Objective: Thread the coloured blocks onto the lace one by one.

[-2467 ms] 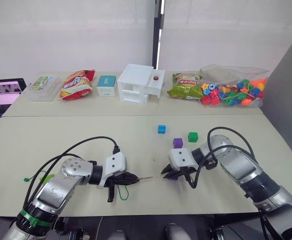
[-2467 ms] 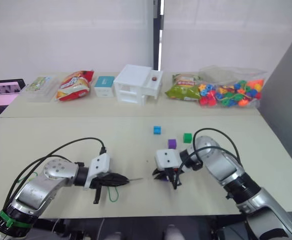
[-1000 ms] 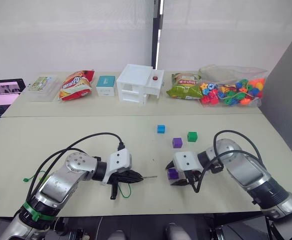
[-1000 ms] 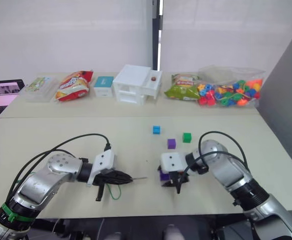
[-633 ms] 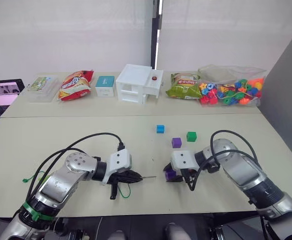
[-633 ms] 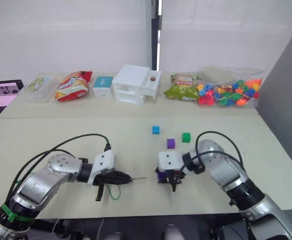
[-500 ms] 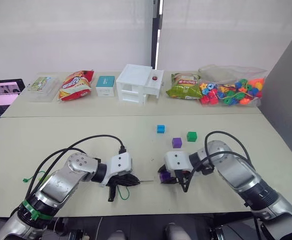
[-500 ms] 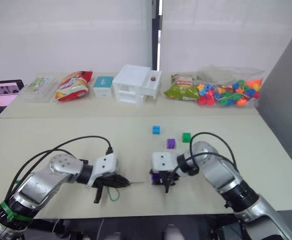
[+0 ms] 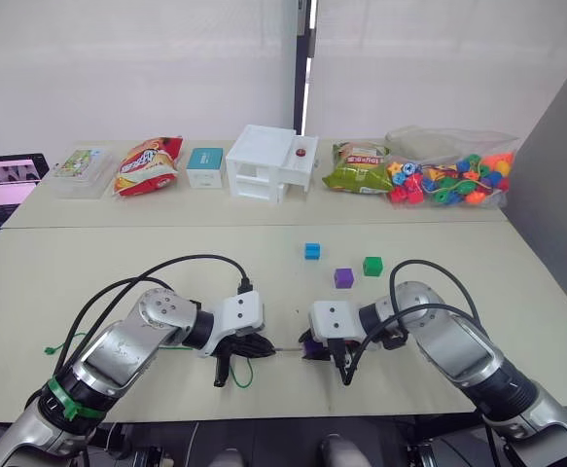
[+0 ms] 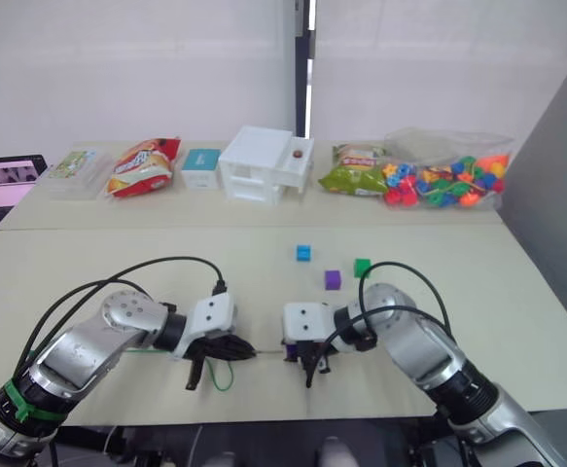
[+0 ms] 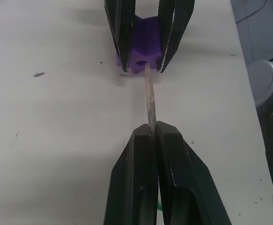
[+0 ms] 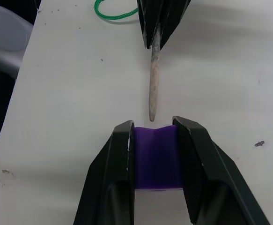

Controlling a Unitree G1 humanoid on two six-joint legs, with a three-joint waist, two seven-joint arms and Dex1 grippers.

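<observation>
Your left gripper (image 11: 155, 129) is pinching the lace (image 11: 149, 96) by its stiff tip, fingers closed on it. Straight ahead, your right gripper (image 12: 154, 129) is clamping a purple block (image 12: 157, 154), the tip just reaching the block's hole. Beyond them, blue (image 9: 312, 251), purple (image 9: 342, 278) and green (image 9: 372, 266) blocks are lying loose on the table (image 9: 118, 263).

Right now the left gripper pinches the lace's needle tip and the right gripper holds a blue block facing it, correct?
Not quite: the block is purple, not blue. The right wrist view shows the right gripper shut on the purple block, with the needle tip held by the left gripper pointing at it.
</observation>
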